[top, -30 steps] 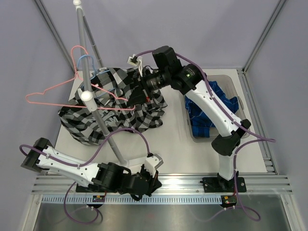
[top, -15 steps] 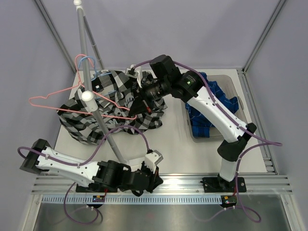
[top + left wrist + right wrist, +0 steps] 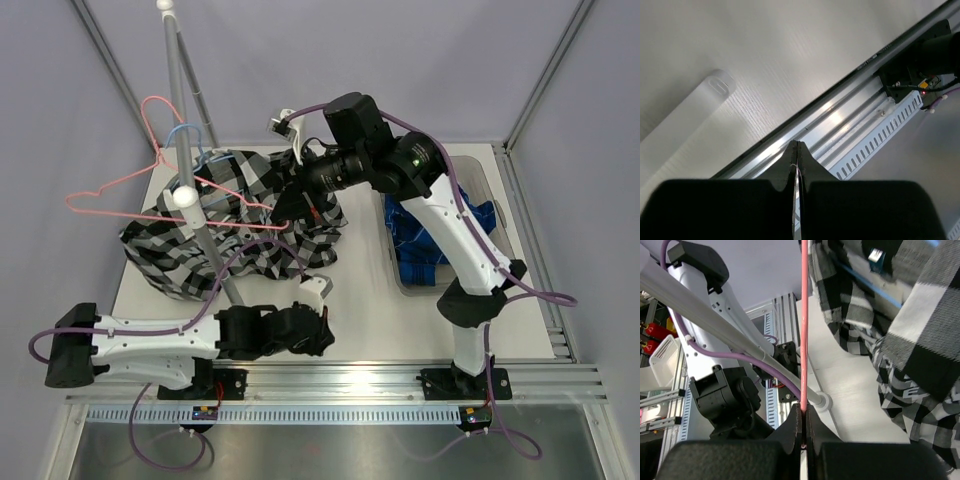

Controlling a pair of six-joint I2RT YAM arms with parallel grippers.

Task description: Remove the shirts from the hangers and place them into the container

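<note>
The black, white and grey checked shirt point(image 3: 215, 245) hangs from the rack on the light blue hanger point(image 3: 184, 131). The pink hanger point(image 3: 105, 187) is bare and held next to that shirt. My right gripper point(image 3: 291, 212) is shut on its wire, which in the right wrist view runs straight up as the pink hanger point(image 3: 803, 330) from the closed right gripper point(image 3: 803, 414), with the checked shirt point(image 3: 920, 345) to the right. The blue plaid shirt point(image 3: 440, 235) lies in the container point(image 3: 483, 172). My left gripper point(image 3: 316, 335), near the front edge, is shut and empty; the left gripper point(image 3: 797, 146) faces the rail.
The white rack pole point(image 3: 180, 100) leans up from the table's left half, its base point(image 3: 824, 402) close to my left gripper. A pale bar point(image 3: 690, 112) lies on the table. The aluminium rail point(image 3: 350, 380) runs along the front edge.
My right gripper has barely moved and still holds the pink hanger. The left arm has stretched out, carrying its shut gripper a little further onto the table.
</note>
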